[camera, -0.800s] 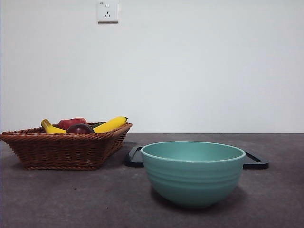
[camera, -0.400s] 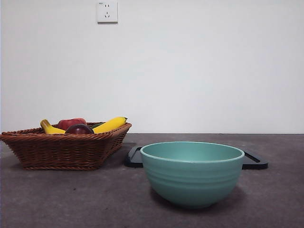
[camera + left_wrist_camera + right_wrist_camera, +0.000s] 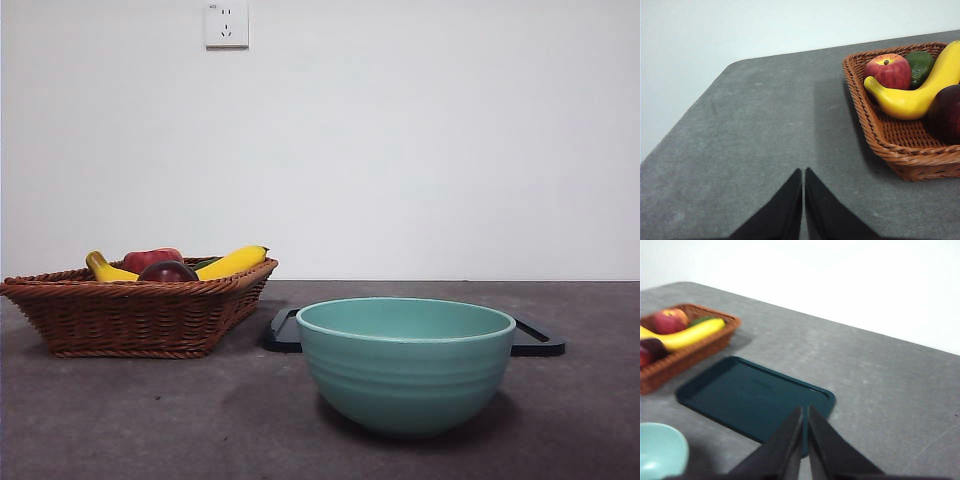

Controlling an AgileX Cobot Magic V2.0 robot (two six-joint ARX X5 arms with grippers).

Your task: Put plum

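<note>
Only plum (image 3: pixel 946 113) in basket (image 3: pixel 900 152).

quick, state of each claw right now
Left claw: closed, holding nothing, above bare table beside the basket.
Right claw: closed, holding nothing, above the table short of the dark tray.

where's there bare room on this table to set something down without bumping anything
The dark tray lies bare between the teal bowl and the far table edge. Bare tabletop also runs along the basket's outer side, ahead of the left end effector, and beyond the tray near the right end effector. The teal bowl looks empty. The basket is crowded with fruit, plum included.
</note>
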